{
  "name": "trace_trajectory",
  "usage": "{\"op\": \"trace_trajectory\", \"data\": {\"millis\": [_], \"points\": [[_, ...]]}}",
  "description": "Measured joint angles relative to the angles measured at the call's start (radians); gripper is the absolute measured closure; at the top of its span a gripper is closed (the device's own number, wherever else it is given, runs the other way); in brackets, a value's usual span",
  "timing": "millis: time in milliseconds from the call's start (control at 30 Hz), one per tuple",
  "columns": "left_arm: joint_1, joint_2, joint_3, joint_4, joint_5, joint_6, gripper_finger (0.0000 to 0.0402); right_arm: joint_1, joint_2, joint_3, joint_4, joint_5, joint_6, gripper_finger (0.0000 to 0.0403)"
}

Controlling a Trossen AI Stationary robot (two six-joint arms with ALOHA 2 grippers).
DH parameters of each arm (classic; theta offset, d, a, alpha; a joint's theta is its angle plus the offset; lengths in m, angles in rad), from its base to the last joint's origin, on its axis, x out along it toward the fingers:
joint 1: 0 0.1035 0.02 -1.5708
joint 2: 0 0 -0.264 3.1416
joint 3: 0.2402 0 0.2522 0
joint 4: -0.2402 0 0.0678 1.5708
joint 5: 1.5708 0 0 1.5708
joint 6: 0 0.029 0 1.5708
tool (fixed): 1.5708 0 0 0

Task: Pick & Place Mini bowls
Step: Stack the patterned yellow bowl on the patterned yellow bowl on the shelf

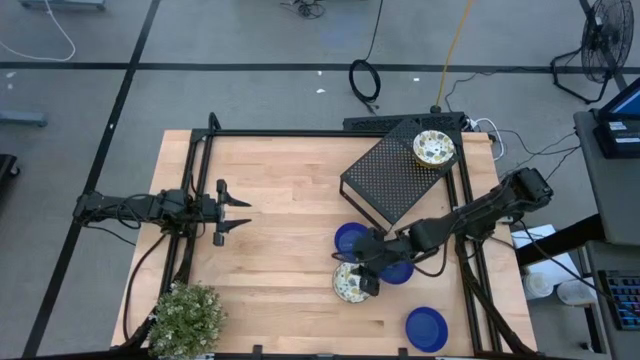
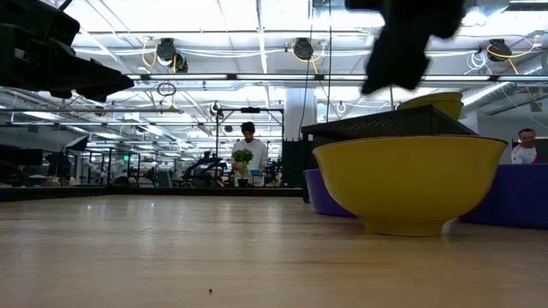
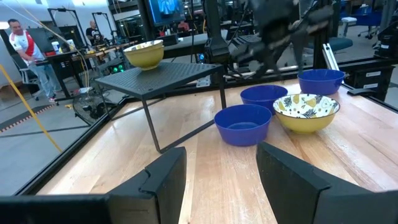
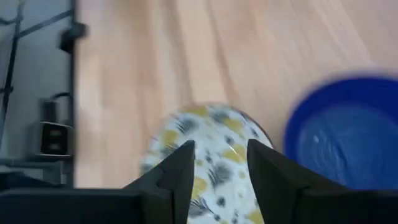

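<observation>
Currently: right gripper (image 1: pixel 364 283), fingers apart, over the speckled cream round mini bowl (image 1: pixel 349 283) on the wooden table (image 1: pixel 280 220); grasp or release undetermined. Next: closing on rim.

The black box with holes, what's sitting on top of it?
One speckled bowl sits on a corner of the black box. Nothing else is on top. What's under the box can't be seen from above.

floor: grey concrete (image 1: pixel 250 40) (dark seams) | fan (image 1: pixel 605 40) far corner | ceiling lights (image 2: pixel 257 34) bright
</observation>
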Motion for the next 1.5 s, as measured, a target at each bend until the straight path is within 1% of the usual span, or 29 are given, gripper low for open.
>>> {"op": "trace_trajectory", "data": {"millis": [167, 300, 400, 467, 567, 667, 767, 1000, 1233, 1500], "points": [[0.000, 0.000, 0.000, 0.000, 0.000, 0.000, 0.0204, 0.022, 0.007, 0.155, -0.107, 0.062, -0.094, 0.0267], [0.000, 0.000, 0.000, 0.000, 0.000, 0.000, 0.0204, 0.029, 0.082, 0.280, -0.282, 0.081, -0.091, 0.0274], [0.000, 0.000, 0.000, 0.000, 0.000, 0.000, 0.0204, 0.026, 0.175, 0.369, -0.417, 0.075, -0.064, 0.0275], [0.000, 0.000, 0.000, 0.000, 0.000, 0.000, 0.0204, 0.017, 0.245, 0.415, -0.554, 0.051, -0.041, 0.0275], [0.000, 0.000, 0.000, 0.001, 0.000, 0.000, 0.0204, 0.001, 0.323, 0.431, -0.738, 0.001, -0.019, 0.0275], [0.000, 0.000, 0.000, 0.000, 0.000, 0.000, 0.0204, -0.016, 0.365, 0.431, -0.842, -0.057, -0.001, 0.0275], [0.000, 0.000, 0.000, 0.000, 0.000, 0.000, 0.0204, -0.020, 0.378, 0.414, -0.836, -0.082, 0.006, 0.0275], [0.000, 0.000, 0.000, 0.000, 0.000, 0.000, 0.0204, -0.022, 0.367, 0.399, -0.731, -0.078, 0.017, 0.0275], [0.000, 0.000, 0.000, 0.000, 0.000, 0.000, 0.0204, -0.036, 0.366, 0.398, -0.730, -0.078, 0.010, 0.0275], [0.000, 0.000, 0.000, 0.000, 0.000, 0.000, 0.0204, -0.055, 0.335, 0.398, -0.712, -0.076, 0.006, 0.0275]]}}
